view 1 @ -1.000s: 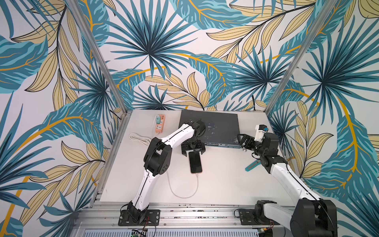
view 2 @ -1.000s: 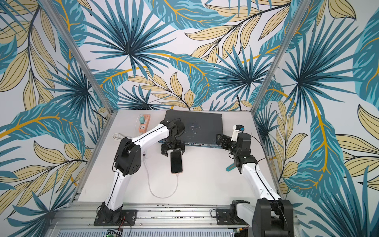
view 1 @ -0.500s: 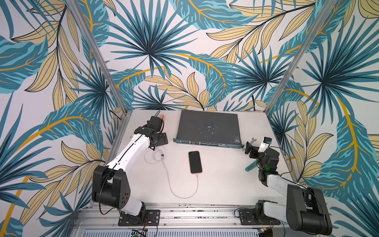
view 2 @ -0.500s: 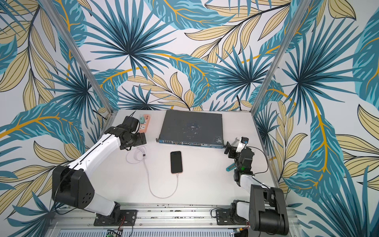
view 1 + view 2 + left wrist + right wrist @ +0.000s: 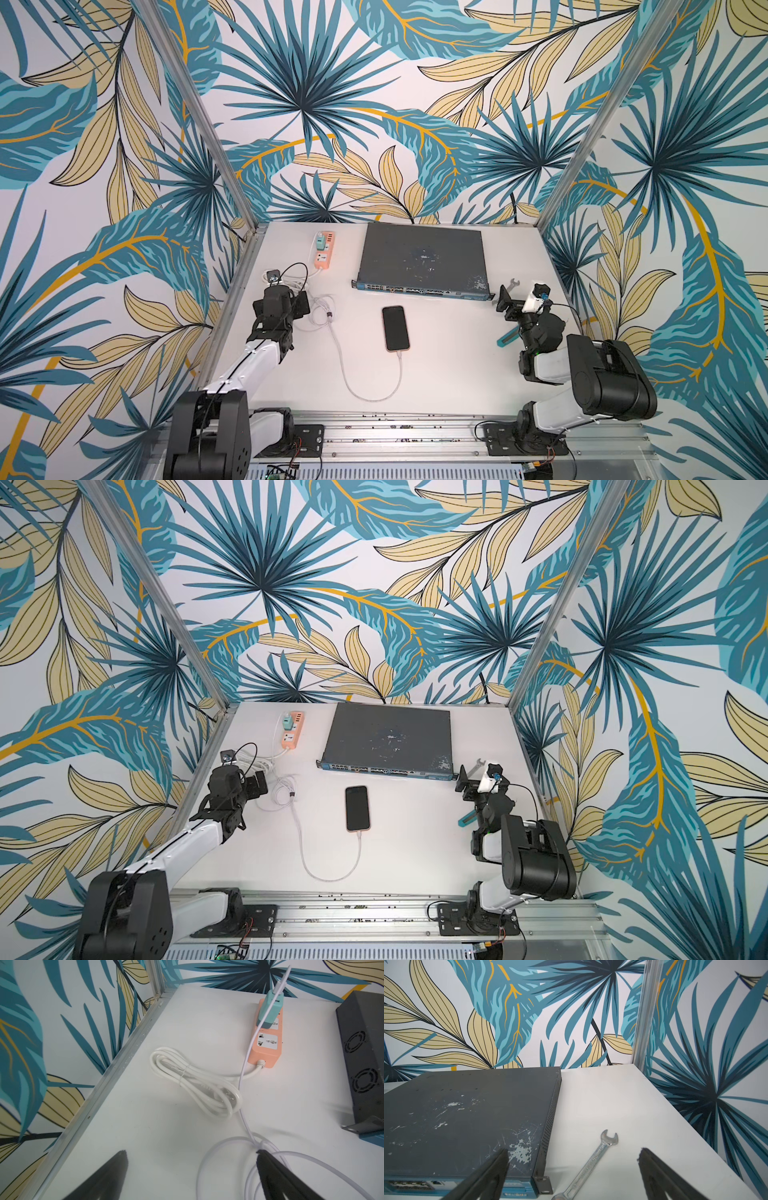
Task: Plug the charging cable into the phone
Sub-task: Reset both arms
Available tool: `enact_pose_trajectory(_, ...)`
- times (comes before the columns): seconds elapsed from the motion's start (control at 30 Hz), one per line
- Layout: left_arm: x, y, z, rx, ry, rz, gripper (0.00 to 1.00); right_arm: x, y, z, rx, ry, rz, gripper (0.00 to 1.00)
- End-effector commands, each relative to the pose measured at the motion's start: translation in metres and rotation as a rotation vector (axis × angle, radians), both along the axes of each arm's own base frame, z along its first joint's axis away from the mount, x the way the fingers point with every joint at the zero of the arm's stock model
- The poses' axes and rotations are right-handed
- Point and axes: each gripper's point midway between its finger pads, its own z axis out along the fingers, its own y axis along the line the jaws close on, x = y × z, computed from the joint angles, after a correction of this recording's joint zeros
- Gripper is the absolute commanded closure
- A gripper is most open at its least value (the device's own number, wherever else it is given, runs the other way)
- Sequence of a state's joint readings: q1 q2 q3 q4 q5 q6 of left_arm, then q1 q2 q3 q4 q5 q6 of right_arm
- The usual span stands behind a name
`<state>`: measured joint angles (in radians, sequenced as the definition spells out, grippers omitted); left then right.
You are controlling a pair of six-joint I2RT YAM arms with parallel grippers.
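Phone (image 5: 395,328) lay flat on the table (image 5: 457,374), before the network switch (image 5: 419,257). The charging cable (image 5: 376,400) curved to its near edge, connector touching it. The left gripper (image 5: 191,1159) and the right gripper (image 5: 573,1153) stood wide open, holding nothing, both apart from the phone.

Phone (image 5: 395,328) black; charging cable (image 5: 401,368) white; power strip (image 5: 323,255) orange; network switch (image 5: 419,257) dark grey; walls (image 5: 307,104) teal-leaf print.

light: bright, even | shadows: soft | wrist views: near edges blurred
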<state>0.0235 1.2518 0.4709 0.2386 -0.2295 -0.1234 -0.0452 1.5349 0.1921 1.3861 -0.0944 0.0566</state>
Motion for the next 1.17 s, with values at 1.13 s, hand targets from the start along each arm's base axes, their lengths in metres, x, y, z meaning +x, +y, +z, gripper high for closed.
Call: enact_pose_trajectory(1.13,0.045,-0.054,0.008,0.108,-0.286,-0.305,0.00,-0.008,-0.011,0.013,0.011,-0.066,-0.061,0.00)
